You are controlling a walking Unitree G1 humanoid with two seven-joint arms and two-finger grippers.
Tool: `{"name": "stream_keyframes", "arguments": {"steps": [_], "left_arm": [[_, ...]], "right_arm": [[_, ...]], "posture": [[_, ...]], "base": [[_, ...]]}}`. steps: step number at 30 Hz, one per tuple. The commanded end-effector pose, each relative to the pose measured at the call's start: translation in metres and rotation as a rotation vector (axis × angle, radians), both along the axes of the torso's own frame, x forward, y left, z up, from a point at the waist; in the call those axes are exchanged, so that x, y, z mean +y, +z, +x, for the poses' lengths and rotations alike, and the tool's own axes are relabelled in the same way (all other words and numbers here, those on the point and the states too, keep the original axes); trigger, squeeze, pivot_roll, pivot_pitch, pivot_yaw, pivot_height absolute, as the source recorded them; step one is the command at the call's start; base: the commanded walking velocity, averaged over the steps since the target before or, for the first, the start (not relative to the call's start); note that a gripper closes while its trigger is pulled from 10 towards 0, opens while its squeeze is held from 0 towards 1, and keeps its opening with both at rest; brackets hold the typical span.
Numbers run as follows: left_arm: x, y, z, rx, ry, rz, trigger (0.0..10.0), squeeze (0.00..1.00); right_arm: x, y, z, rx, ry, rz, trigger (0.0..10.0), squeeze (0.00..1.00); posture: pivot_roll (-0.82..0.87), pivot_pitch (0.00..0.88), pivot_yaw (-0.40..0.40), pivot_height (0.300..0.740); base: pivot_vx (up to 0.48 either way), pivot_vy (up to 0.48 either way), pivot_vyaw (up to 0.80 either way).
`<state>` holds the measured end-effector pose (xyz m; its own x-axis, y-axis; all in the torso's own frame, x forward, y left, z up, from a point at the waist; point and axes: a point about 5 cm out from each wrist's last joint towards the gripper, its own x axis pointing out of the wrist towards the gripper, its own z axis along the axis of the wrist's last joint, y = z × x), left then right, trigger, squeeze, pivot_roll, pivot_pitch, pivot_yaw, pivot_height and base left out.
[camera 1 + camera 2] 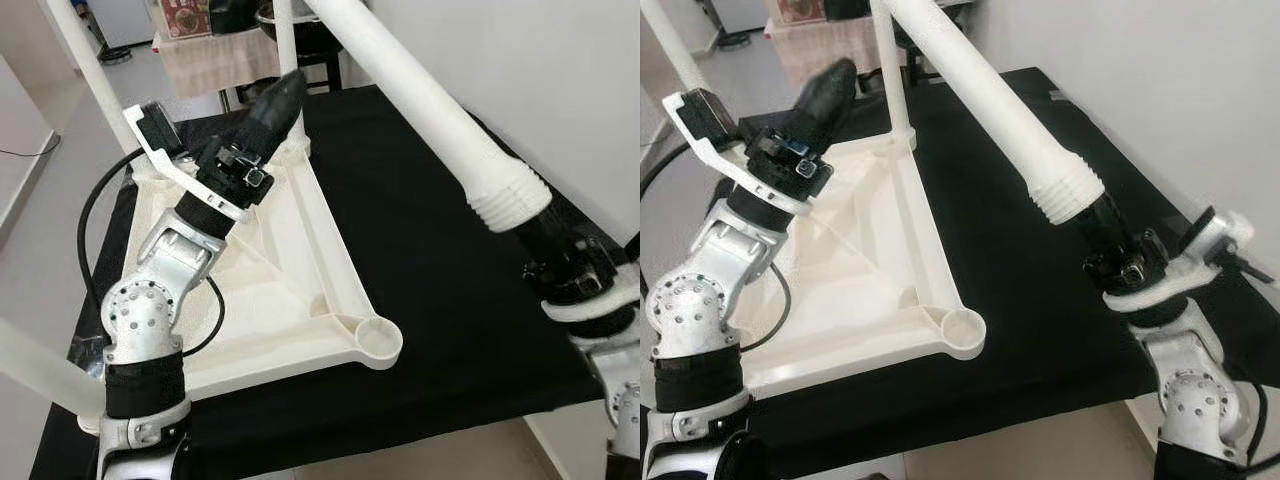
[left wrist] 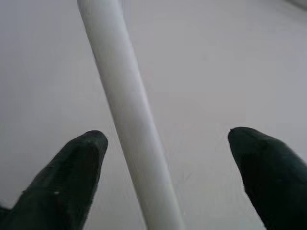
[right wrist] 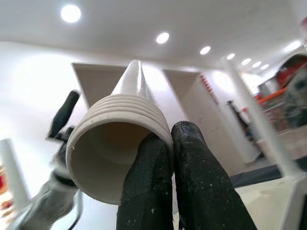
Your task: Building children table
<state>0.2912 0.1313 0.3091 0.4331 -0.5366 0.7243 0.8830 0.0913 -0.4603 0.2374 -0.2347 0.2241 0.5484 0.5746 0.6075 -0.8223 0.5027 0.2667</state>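
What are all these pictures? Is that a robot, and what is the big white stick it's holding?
Yes, it's a robot with two silver arms. The two wide pictures come from cameras on its head, looking down. The other two come from cameras on its wrists, looking along its black fingers.

In front of it a black cloth covers a table. On the cloth lies a white children's table top, upside down, with thin white legs already standing up from some corners. One near corner socket is still empty.

The right gripper is shut on the threaded end of a loose white table leg. The left gripper is open, its fingers either side of the same loose leg.
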Motion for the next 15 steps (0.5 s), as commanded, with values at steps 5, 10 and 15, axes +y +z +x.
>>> {"name": "stream_keyframes", "arguments": {"steps": [5,10,15], "left_arm": [[0.013,0.003,0.002,0.045,-0.052,-0.060,10.0,1.00],[0.019,0.006,0.007,0.074,-0.057,-0.104,10.0,0.00],[0.022,0.009,0.008,0.068,-0.079,-0.117,10.0,0.00]], "right_arm": [[0.014,0.005,-0.010,-0.044,0.146,-0.023,0.0,0.00],[0.025,0.004,-0.015,-0.046,0.235,-0.078,0.0,0.00],[0.037,-0.002,-0.017,-0.022,0.292,-0.153,0.0,0.00]], "posture": [[-0.03,0.046,0.075,0.740],[-0.03,0.042,0.077,0.740],[-0.03,0.041,0.079,0.740]], "base": [[0.000,0.000,0.00],[0.000,0.000,0.00],[0.000,0.000,0.00]]}}
